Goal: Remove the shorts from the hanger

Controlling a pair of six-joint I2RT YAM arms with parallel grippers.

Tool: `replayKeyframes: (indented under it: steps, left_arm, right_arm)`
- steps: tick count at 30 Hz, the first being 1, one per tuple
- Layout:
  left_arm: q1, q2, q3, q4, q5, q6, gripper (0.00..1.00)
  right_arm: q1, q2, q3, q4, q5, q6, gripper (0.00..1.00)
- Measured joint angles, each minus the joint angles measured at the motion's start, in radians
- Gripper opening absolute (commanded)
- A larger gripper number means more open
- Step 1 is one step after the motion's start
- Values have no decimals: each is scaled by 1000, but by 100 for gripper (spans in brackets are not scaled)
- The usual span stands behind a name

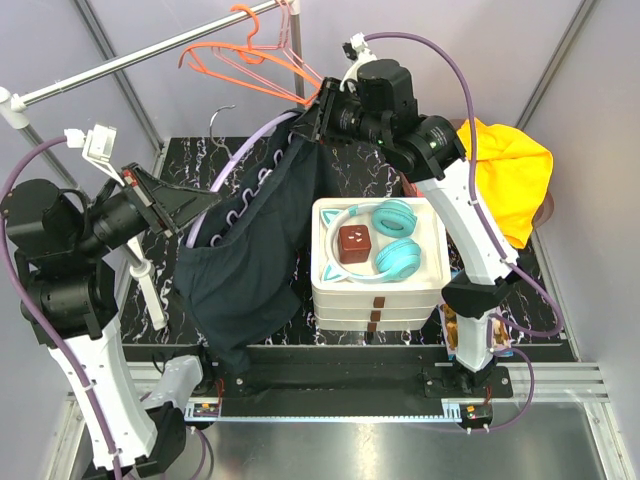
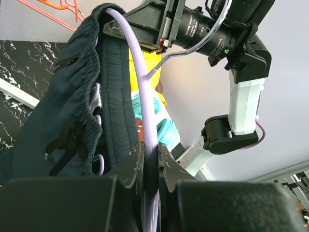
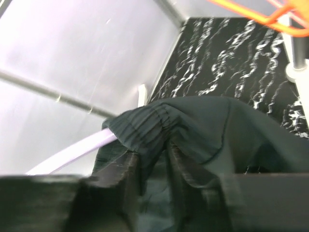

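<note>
Dark navy shorts point(image 1: 245, 245) hang over a lilac plastic hanger point(image 1: 232, 165) held above the table between both arms. My left gripper point(image 1: 190, 228) is shut on the hanger's lilac bar point(image 2: 150, 140) at its lower left end. My right gripper point(image 1: 312, 122) is closing on the shorts' waistband point(image 3: 154, 130) at the upper right end, where the fabric bunches over the hanger tip point(image 3: 82, 147). The shorts' gathered waistband and drawstring point(image 2: 72, 135) show in the left wrist view, left of the bar.
A stack of white trays point(image 1: 378, 290) holds teal headphones point(image 1: 395, 240) and a brown cube point(image 1: 353, 241). A yellow cloth point(image 1: 510, 175) lies at the right. Orange hangers point(image 1: 245, 55) hang from the rail point(image 1: 120, 68) at the back. A small white stand point(image 1: 150, 290) is beside the left arm.
</note>
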Motion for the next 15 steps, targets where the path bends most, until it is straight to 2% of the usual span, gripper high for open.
replayKeyframes:
  steps: [4,15]
  left_arm:
    - [-5,5,0,14,6,-1,0]
    - [-29,0,-72,156,40,-60,0]
  right_arm:
    - [5,2,0,-2,70,-10,0]
    - [-61,2,0,-66,86,-15,0]
